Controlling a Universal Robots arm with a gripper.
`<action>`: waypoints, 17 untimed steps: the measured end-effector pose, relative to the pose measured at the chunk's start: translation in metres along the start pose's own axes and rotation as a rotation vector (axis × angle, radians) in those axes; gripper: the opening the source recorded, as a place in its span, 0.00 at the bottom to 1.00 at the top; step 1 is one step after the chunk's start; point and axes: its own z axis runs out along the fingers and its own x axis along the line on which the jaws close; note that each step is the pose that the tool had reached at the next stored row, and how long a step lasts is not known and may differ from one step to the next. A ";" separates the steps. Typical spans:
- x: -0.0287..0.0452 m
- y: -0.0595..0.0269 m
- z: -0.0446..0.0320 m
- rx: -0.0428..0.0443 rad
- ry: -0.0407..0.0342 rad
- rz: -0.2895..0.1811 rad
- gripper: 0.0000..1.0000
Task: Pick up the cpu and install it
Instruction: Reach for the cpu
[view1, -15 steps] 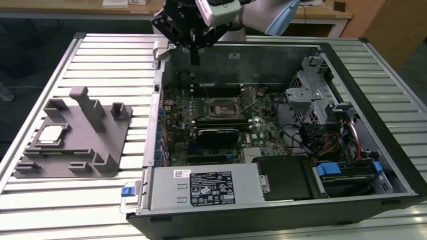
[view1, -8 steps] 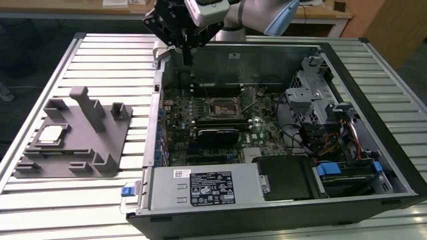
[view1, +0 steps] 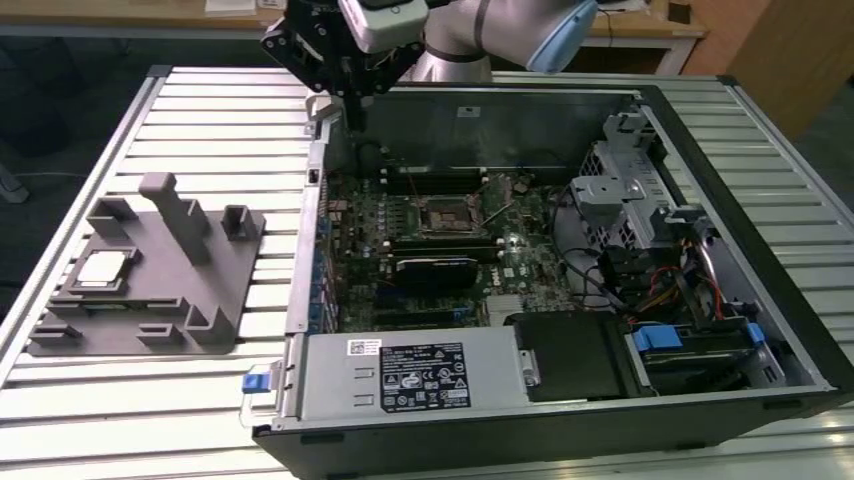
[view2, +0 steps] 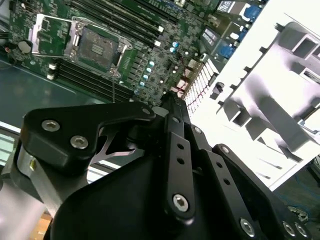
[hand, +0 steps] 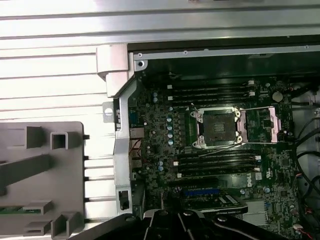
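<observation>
The black linkage-fingered tool (view1: 358, 110) is seen above the rear corner of the open black computer case (view1: 534, 440), its fingers pressed together with nothing between them. The cpu (view1: 104, 268), a small flat square chip with a silver-metal top, lies flat in a recess of the grey plastic fixture (view1: 134, 310) on the pale slatted metal desk (view1: 200, 110), well apart from the tool and towards the exterior view's left. A failed grasp is judged the main risk: the chip sits low with only thin edges offered, so the fingers could slide off it or strike the fixture's upright posts (view1: 167, 215) standing near it. A tilted or wrongly turned chip is judged likely to bend contacts in the black-framed square socket (hand: 218, 127) on the green motherboard (hand: 165, 150), whose metal cover plate (hand: 272, 122) is shown folded open beside it. The case's grey side wall (view1: 307, 270) stands between fixture and socket and could be clipped by a carried chip. The socket is crowded by a thin wire lever (hand: 220, 148), black memory slots (hand: 215, 92) and a cable bundle (view1: 627, 275).
</observation>
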 end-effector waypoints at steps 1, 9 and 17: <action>0.0021 -0.0001 -0.0001 0.0000 -0.0002 0.000 0.11; 0.0194 -0.0014 -0.0007 0.0000 -0.0016 0.000 0.11; 0.0372 -0.0024 -0.0012 -0.0001 -0.0021 0.000 0.11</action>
